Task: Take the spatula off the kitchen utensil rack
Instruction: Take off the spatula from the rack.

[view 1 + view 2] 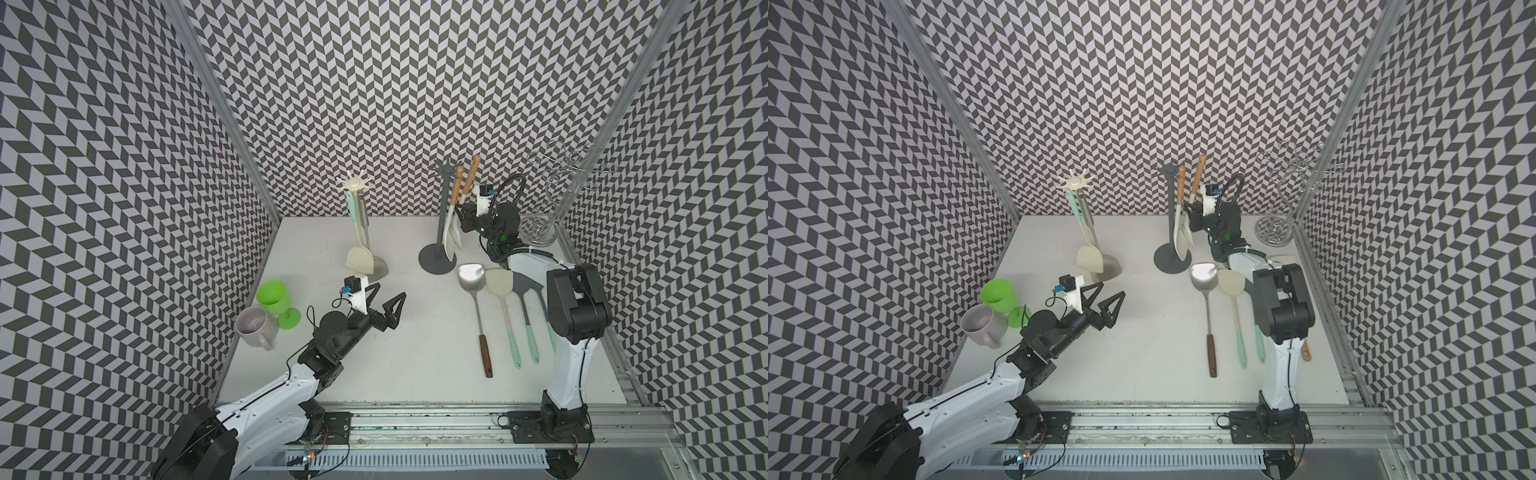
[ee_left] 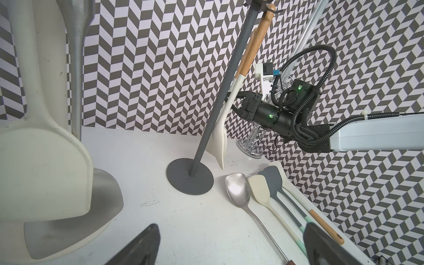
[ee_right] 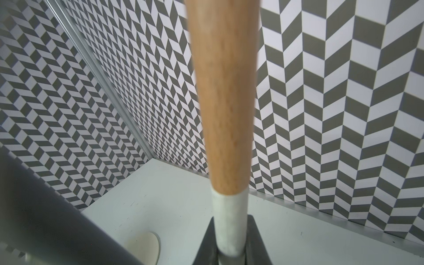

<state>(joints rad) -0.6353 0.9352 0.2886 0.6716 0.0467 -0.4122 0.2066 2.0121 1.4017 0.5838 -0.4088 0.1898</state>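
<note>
The dark grey kitchen utensil rack (image 1: 441, 216) (image 1: 1171, 216) (image 2: 220, 96) stands at the back of the table with two wooden-handled white utensils hanging on it. My right gripper (image 1: 461, 210) (image 1: 1190, 217) (image 2: 234, 101) (image 3: 230, 247) is shut on the white neck of the spatula (image 1: 472, 174) (image 1: 1198, 174) (image 2: 254, 43) (image 3: 224, 103), just below its wooden handle; its fingers (image 3: 257, 241) press on both sides. The handle's top is still up by the rack's head. My left gripper (image 1: 390, 291) (image 1: 1112, 289) (image 2: 231, 227) hovers open and empty over the table's middle left.
A white rack (image 1: 356, 187) with hanging utensils stands back left. A metal turner (image 1: 469, 276), a cream spatula (image 1: 497, 282) and a grey one (image 1: 527, 287) lie beside the right arm. A green goblet (image 1: 272, 295) and a mug (image 1: 253, 328) stand left; a wire stand (image 1: 540, 226) back right.
</note>
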